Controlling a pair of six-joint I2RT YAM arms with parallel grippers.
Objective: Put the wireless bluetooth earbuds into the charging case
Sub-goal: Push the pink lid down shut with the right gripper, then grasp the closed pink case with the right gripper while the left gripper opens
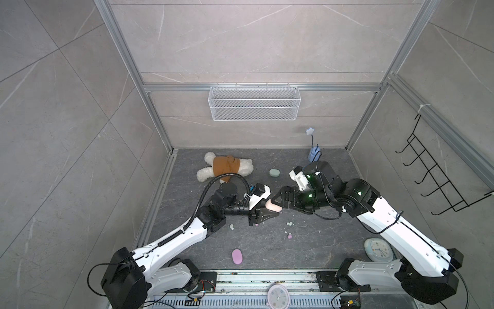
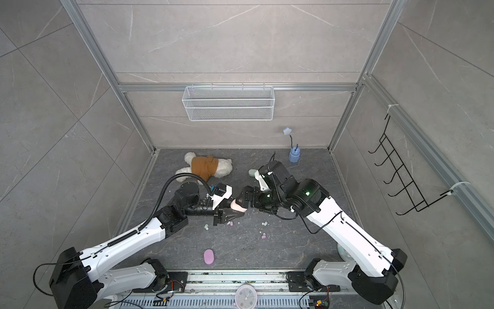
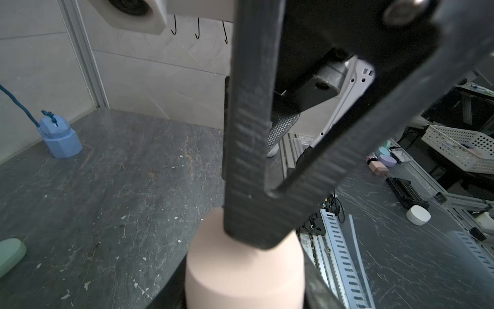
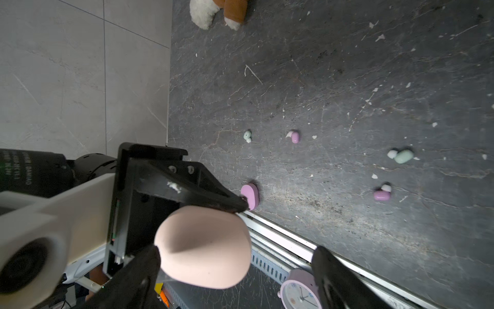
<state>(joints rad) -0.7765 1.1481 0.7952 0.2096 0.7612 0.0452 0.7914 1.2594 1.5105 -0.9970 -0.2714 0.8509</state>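
Left claw clamped on the closed peach charging case, held above the table; right claw spread wide at its free end, gripping nothing. Earbuds, mint and lilac, lie loose on the table, so step looks like lid-opening: right claw must pry it. Readable: "DAMIAO" on left wrist motor.

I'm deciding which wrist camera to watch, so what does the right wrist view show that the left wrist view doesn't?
Only the right wrist view shows the tiny mint green and lilac plastic earbuds scattered on the dark stone tabletop, a lilac oval case and a white plush toy in a brown top. Only the left wrist view shows a blue hexagonal bottle and a mint green oval case. Both show that tabletop and the peach-pink oval charging case clamped in the left gripper.
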